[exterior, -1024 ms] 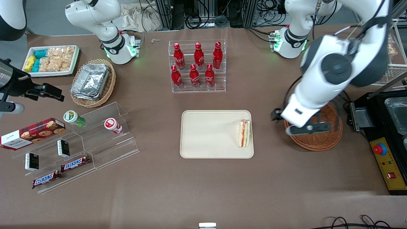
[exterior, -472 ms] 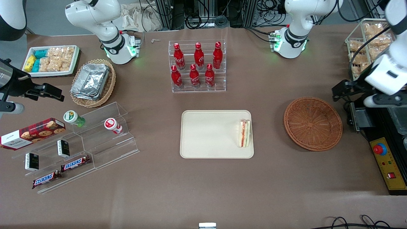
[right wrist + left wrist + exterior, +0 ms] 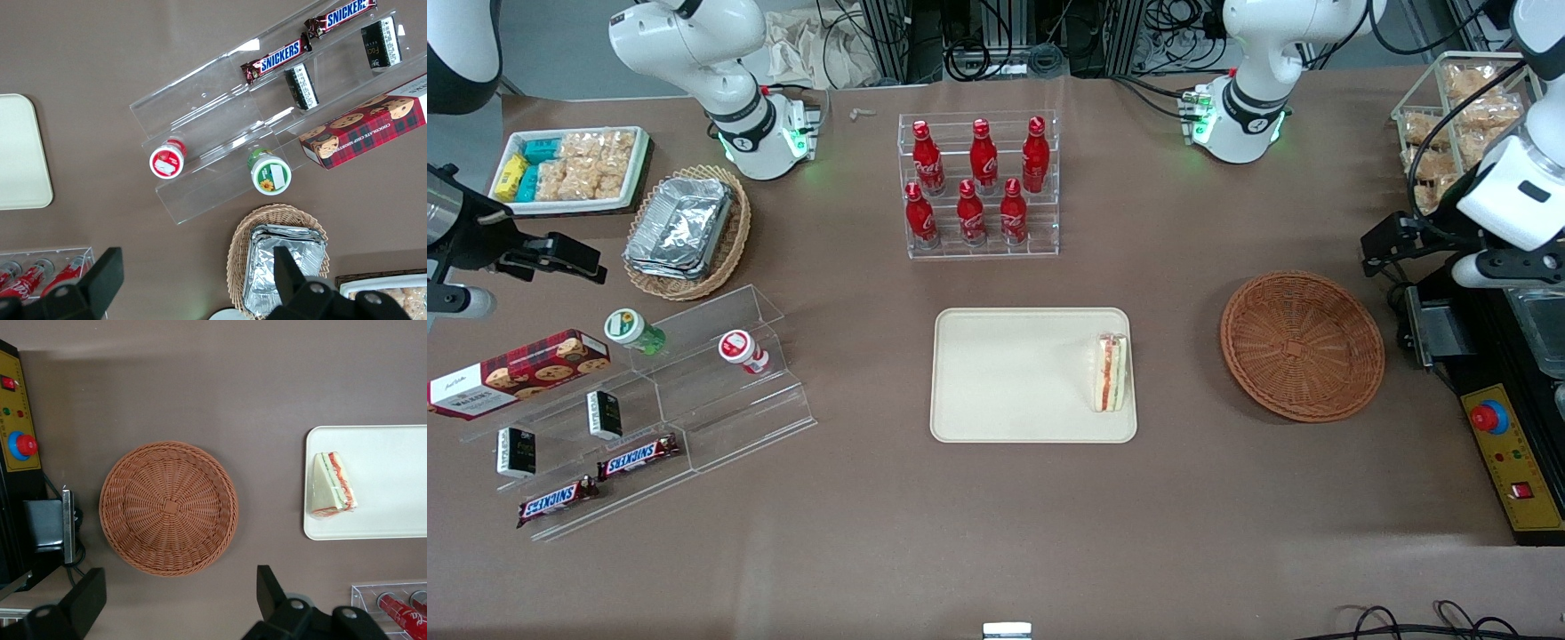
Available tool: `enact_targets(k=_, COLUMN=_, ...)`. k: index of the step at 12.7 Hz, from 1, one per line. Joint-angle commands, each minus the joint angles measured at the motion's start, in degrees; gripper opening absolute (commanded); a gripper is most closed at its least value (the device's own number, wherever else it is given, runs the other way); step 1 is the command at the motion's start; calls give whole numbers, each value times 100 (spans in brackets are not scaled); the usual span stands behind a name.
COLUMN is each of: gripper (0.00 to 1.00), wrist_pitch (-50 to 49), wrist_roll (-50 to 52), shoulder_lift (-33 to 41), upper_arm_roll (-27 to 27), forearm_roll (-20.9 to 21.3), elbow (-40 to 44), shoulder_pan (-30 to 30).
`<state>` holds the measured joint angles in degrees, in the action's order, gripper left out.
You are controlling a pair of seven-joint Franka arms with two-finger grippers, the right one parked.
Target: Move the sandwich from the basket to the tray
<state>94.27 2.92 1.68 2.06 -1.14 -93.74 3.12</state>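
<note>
The sandwich [image 3: 1110, 373] [image 3: 331, 485] lies on the cream tray [image 3: 1014, 373] [image 3: 387, 480], at the tray's end nearest the basket, with its striped cut edge showing. The reddish-brown wicker basket [image 3: 1303, 345] [image 3: 168, 508] sits on the table beside the tray with nothing in it. My gripper [image 3: 1385, 247] [image 3: 177, 597] hangs high above the table toward the working arm's end, slightly farther from the front camera than the basket. It is open, and nothing is held between its fingers.
A black machine with a red button [image 3: 1490, 416] [image 3: 24, 445] stands close beside the basket. A wire basket of snack bags [image 3: 1449, 116] is near the arm. A rack of red bottles [image 3: 980, 182] stands farther from the front camera than the tray.
My arm has swung off the basket toward the working arm's end of the table and risen a little. The sandwich stays on the tray and the basket now shows whole.
</note>
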Motion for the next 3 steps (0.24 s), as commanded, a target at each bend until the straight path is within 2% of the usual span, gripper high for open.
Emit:
enact_targets(k=1, gripper=100, wrist_pitch=-127, wrist_roll=-55, shoulder_lift=-10, upper_arm_roll=67, forearm_roll=9, elbow=58, shoulder_pan=101)
enact_targets(k=3, gripper=100, wrist_pitch=-320, wrist_roll=-37, shoulder_lift=-1, upper_arm_roll=67, forearm_roll=9, elbow=66, shoulder_pan=119)
